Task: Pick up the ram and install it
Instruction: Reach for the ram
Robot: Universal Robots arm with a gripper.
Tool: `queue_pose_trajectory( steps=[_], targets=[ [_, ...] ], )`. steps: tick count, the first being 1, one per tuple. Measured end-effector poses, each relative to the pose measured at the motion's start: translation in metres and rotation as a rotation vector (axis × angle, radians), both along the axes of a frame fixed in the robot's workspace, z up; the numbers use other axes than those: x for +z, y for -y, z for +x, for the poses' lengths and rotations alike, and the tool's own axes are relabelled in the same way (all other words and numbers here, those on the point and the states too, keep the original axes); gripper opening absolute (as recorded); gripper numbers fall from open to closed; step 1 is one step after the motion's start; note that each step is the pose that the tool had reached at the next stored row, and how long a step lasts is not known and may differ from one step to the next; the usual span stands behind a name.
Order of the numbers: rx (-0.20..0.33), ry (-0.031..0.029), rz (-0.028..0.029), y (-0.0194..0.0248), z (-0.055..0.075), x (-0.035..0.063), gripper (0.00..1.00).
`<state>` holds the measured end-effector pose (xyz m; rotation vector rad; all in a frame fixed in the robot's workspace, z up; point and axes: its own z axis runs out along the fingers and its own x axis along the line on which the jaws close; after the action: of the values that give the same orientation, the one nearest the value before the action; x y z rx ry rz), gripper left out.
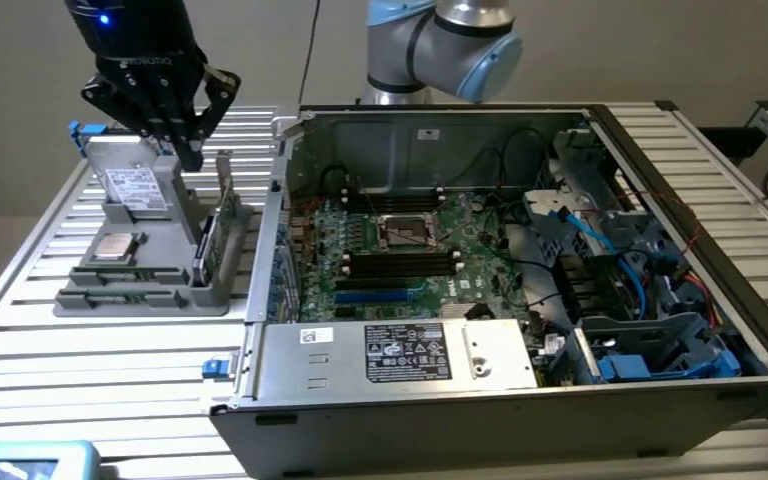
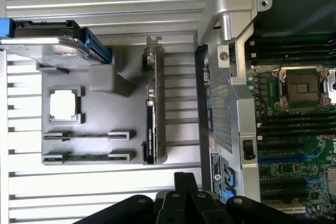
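Exterior view, from the left: grey holder (image 1: 91, 285) on the tabletop (image 1: 37, 340). In its near slots, at six o'clock of the processor (image 1: 117, 245), the ram (image 1: 115, 296), standing on edge. Above the holder, at twelve o'clock of the ram and apart from it, the gripper (image 1: 187, 152), jaws clenched on nothing. At three o'clock of the holder, the open computer case (image 1: 704, 390) with its motherboard (image 1: 398, 250).

gripper (image 1: 191, 150): black, blue light, white lettering | arm (image 1: 427, 50): silver, pale-blue caps
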<state>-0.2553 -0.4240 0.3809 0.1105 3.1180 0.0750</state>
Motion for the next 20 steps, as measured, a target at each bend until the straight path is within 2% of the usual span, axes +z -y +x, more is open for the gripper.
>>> queue_pose_trajectory(
  steps=[7,12,20],
  targets=[
    [0.0,-0.0004,0.0001,0.0001,-0.032,-0.007,0.11],
    [0.0,-0.0049,0.0,0.0001,-0.05,-0.0103,0.11],
    [0.0,-0.0072,-0.0001,0.0001,-0.082,-0.016,0.11]
  ],
)
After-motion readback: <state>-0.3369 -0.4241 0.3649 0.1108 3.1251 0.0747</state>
